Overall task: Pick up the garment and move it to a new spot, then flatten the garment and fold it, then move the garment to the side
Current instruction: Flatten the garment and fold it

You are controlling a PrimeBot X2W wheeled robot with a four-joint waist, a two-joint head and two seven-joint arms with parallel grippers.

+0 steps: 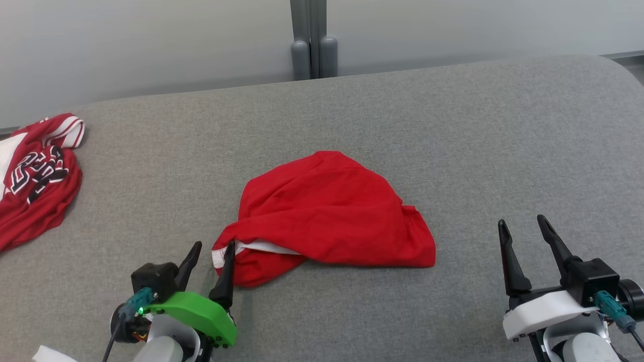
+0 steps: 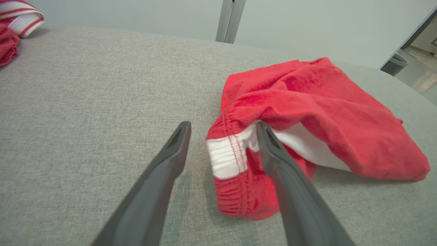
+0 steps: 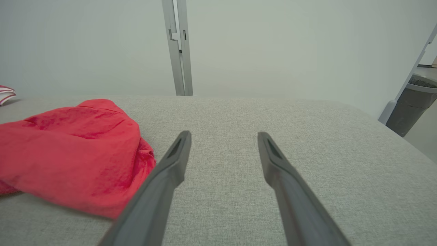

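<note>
Red cloth, crumpled into a loose mound, lies about midway along the grey upholstered surface (image 1: 453, 125), nearer its front edge than its far edge: this is the garment (image 1: 327, 211). A white elastic band (image 2: 227, 155) shows at its near-left end, where the fabric folds under itself.

At the front edge, left of centre, the left end effector (image 1: 214, 244) has its fingers spread wide and grips nothing. The banded corner of the garment sits between the two fingers. One fingertip lies over the fold beside the white band, and whether it touches the cloth cannot be told. The other finger is over bare grey fabric.

Toward the front right corner, the right end effector (image 1: 521, 220) is also spread wide and empty, well apart from the garment.

A red-and-white jersey (image 1: 35, 176) lies bunched at the left edge. A grey post (image 1: 313, 40) stands behind the far edge.
</note>
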